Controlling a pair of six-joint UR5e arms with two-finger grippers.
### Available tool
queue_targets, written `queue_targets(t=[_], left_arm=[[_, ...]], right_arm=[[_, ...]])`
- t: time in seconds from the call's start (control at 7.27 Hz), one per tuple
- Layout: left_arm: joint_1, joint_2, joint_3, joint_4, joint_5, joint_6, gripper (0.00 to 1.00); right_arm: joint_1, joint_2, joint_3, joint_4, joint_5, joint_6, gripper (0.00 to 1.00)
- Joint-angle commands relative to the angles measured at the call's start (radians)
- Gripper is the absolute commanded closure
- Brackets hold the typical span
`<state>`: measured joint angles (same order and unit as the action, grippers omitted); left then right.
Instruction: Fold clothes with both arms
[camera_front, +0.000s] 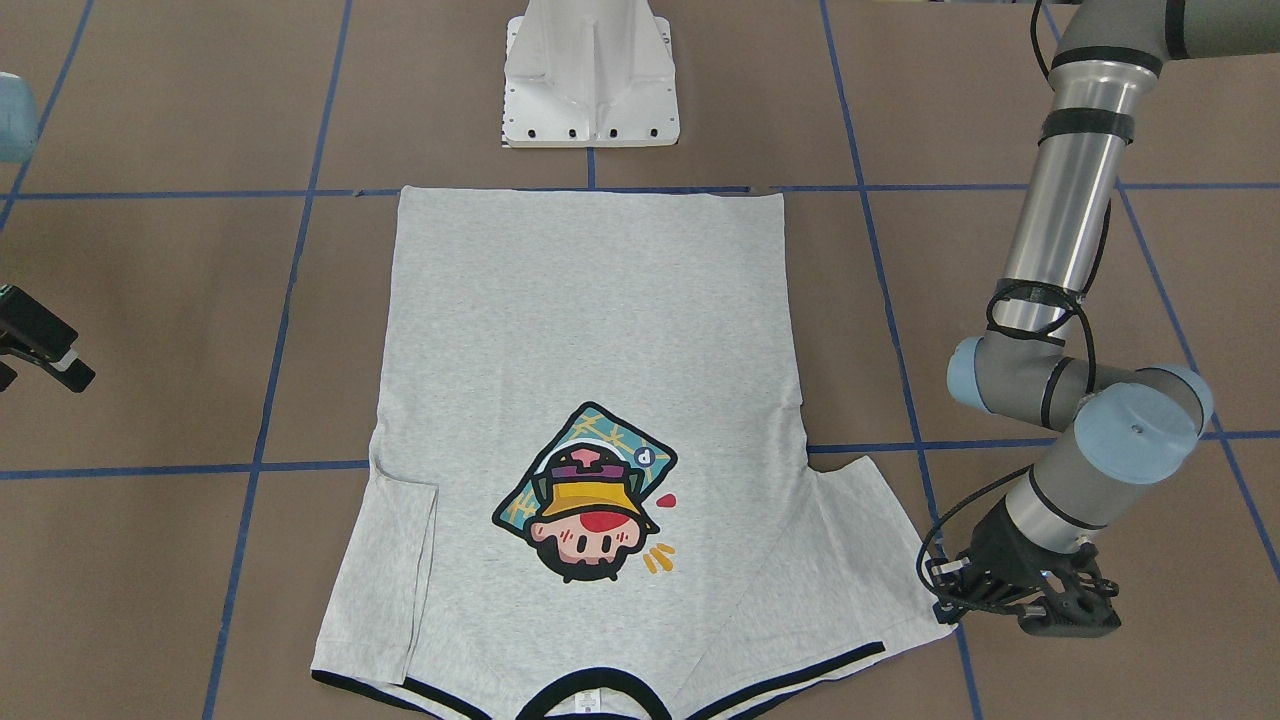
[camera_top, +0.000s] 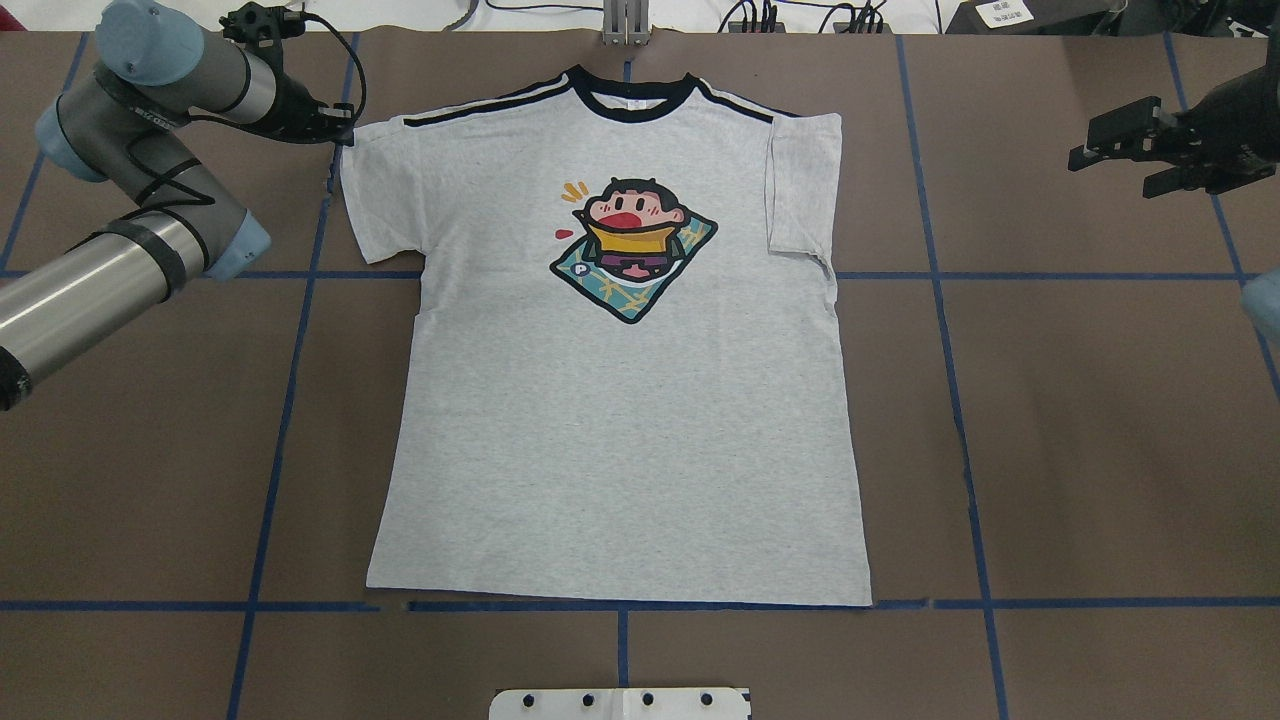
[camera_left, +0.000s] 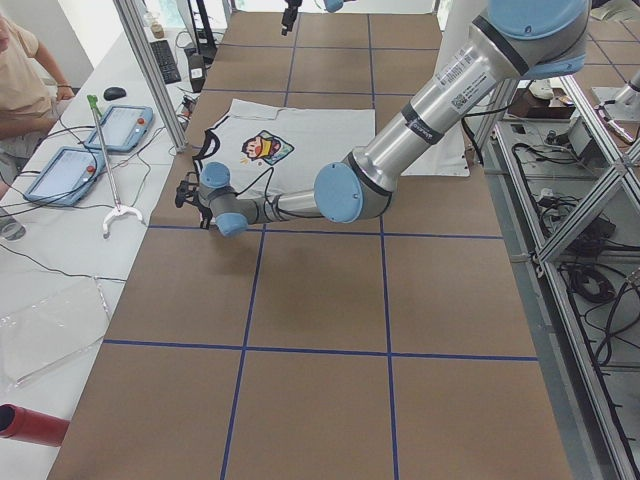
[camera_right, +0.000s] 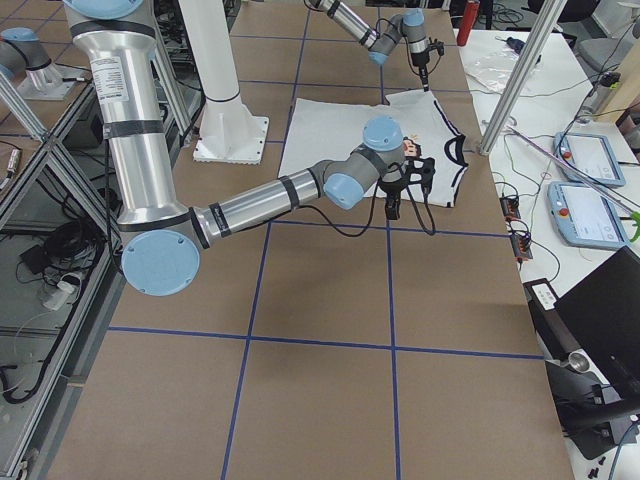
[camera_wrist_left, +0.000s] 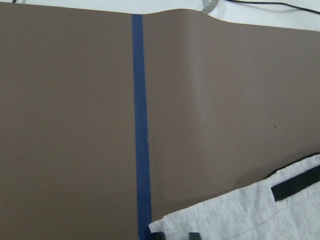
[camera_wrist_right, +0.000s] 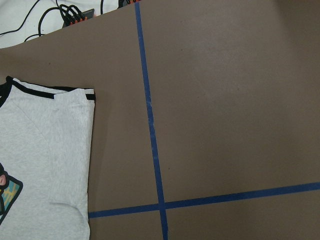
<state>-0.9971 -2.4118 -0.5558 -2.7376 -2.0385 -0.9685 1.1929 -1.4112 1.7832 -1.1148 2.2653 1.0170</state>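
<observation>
T-shirt (camera_top: 620, 400) lies flat on the worktop (camera_top: 1050, 420), print up, roughly centred. Collar (camera_top: 630, 100) is on the far side from the robot, hem (camera_top: 620, 590) toward its base. The sleeve on the robot's right (camera_top: 805, 190) is folded in over the body. The sleeve on its left (camera_top: 380, 190) is spread out.

Left claw (camera_top: 338, 128): low at the outer shoulder corner of the spread sleeve. In the wrist view only the fingertips (camera_wrist_left: 157, 234) show at the bottom edge, close together, with the grey corner at them. Cannot tell whether they have the cloth pinched.

Right claw (camera_top: 1120, 152): fingers apart, holding nothing, well clear of the shirt, off to the robot's right and level with the shoulder line.

Handling, as a judgement:
- Thin knit, light and limp, with no stiffness. It will drape and sag from any single hold.
- The collar rib and striped shoulder trim look firmer, so those edges should pinch more cleanly.
- Friction on the brown surface looks moderate. A dragged edge may pull the body askew.

Where to grip: the outer sleeve corner at the shoulder seam, both layers together, low to the worktop. For the long body folds, take shoulder and hem corners, one claw on each.

Risks: catching one layer only, or bunching.
</observation>
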Motion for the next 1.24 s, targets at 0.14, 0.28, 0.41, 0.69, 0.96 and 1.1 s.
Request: queue_targets(t=[0.14,0.28,0.41,0.69,0.96,1.1], left_arm=[[0.000,-0.053,-0.022,-0.040,0.000,-0.044,1.00],[0.041,-0.050,-0.076,-0.040,0.018,-0.056,1.00],[0.081,-0.062,-0.100,-0.037,0.087,-0.061,1.00],[0.148,-0.099,-0.131,-0.001,0.153,-0.156,1.00],[0.163,-0.108,-0.122,-0.001,0.218,-0.156,1.00],[0.172,-0.121,-0.106,-0.002,0.285,-0.154,1.00]], right_arm=[[-0.003,0.000,-0.018,0.006,0.000,0.000,0.00],[-0.003,0.000,-0.018,0.006,0.000,0.000,0.00],[-0.004,0.001,-0.022,0.007,0.000,0.000,0.00],[-0.006,0.014,-0.036,0.007,-0.004,0.000,0.00],[-0.007,0.015,-0.047,0.007,-0.009,0.000,0.00],[-0.007,0.015,-0.047,0.007,-0.010,0.002,0.00]])
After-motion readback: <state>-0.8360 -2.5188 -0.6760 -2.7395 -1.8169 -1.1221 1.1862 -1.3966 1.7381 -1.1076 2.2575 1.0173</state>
